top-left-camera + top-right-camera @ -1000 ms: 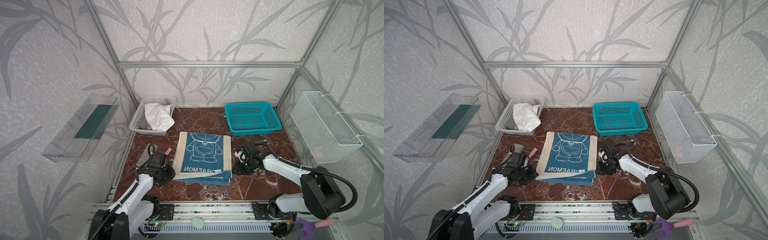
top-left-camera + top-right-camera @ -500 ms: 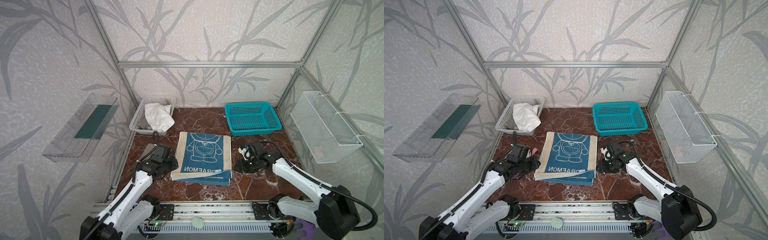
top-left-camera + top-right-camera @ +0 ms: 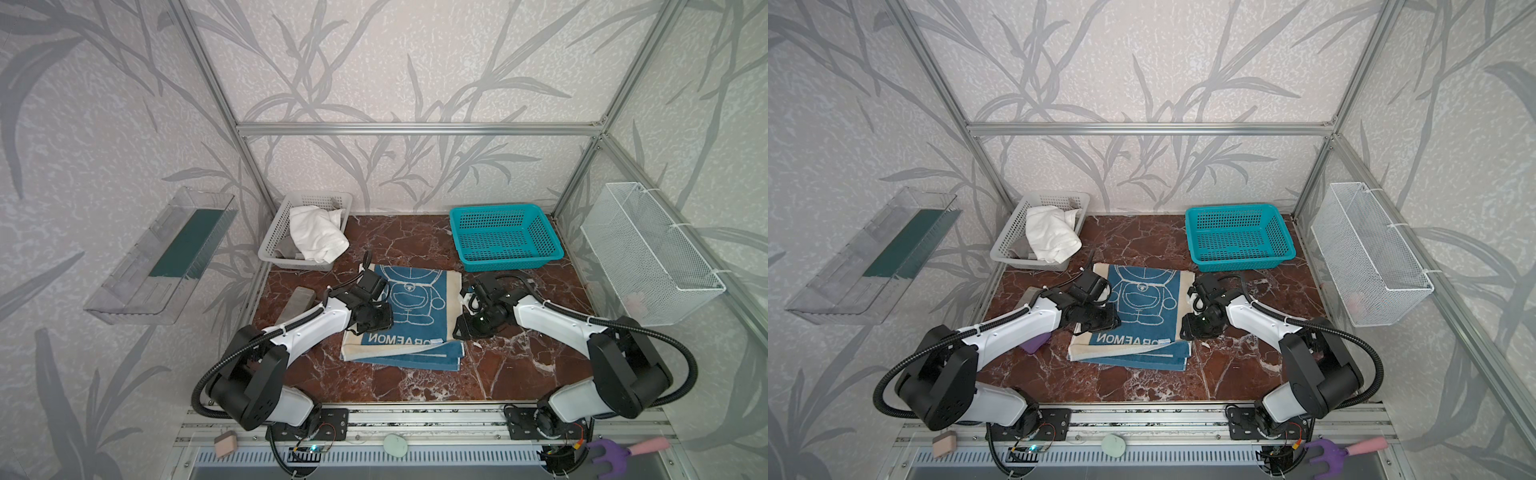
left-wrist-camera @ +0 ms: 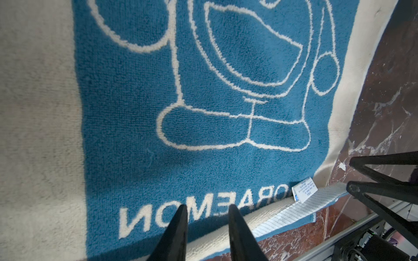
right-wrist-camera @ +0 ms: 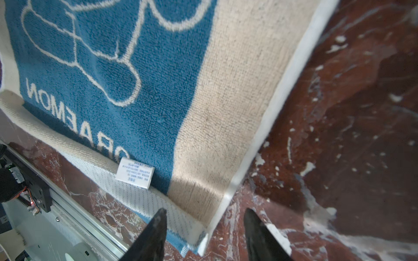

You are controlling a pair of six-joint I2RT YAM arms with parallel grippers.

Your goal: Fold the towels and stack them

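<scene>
The blue-and-cream Doraemon towel [image 3: 415, 299] lies folded in the middle of the table [image 3: 415, 382]. The left claw [image 4: 207, 208] hangs over it, open a little, holding nothing. The right claw [image 5: 204, 211] is open wider by the towel's corner, empty too. The white towel [image 3: 316, 232] sits bunched in the white basket [image 3: 270, 249].

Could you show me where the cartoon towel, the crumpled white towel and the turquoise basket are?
cartoon towel [image 3: 409, 299]: in a top view, on its blue middle.
white towel [image 3: 318, 235]: in a top view, on its crumpled middle.
turquoise basket [image 3: 511, 261]: in a top view, on its near wall.
</scene>
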